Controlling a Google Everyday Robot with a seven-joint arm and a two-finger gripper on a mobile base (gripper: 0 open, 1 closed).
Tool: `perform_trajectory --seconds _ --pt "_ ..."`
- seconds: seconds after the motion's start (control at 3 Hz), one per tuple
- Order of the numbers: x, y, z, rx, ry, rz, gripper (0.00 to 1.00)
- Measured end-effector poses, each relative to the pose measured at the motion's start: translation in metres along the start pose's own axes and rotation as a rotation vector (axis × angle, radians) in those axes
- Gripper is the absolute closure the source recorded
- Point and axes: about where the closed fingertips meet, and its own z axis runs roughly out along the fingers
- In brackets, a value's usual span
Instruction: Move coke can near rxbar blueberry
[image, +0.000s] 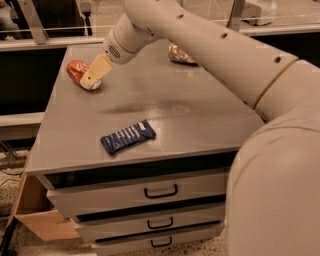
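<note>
Grey cabinet top (200, 110), tool (95, 74) at coke can (76, 70), rxbar blueberry (128, 136) apart

The coke can (76, 70), red, lies on its side at the far left of the cabinet top (200, 110), with the gripper (92, 80) right at it. The dark blue rxbar blueberry (128, 136) lies flat and slanted near the front edge, well apart.

1. The arm (210, 45) is showing as a thick cream-white tube, with small dark round holes dotting it.
2. A thin tan seam ring (272, 82) is dividing two bulky segments on the right.
3. A dotted grille patch (115, 51) is marking the rounded wrist (131, 40).
4. The gripper (93, 75), tan and wedge-shaped, is sitting at the far left.
</note>
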Motion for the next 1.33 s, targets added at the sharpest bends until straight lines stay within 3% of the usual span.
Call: perform_trajectory --seconds 0.67,1.0,1.33 --pt "-0.014 -0.027 0.049 0.004 -0.014 0.058 0.0" --pt "-0.021 -0.023 0.072 -0.03 -0.03 0.082 0.0" --pt "-0.022 -0.012 0.091 -0.077 -0.021 0.113 0.17"
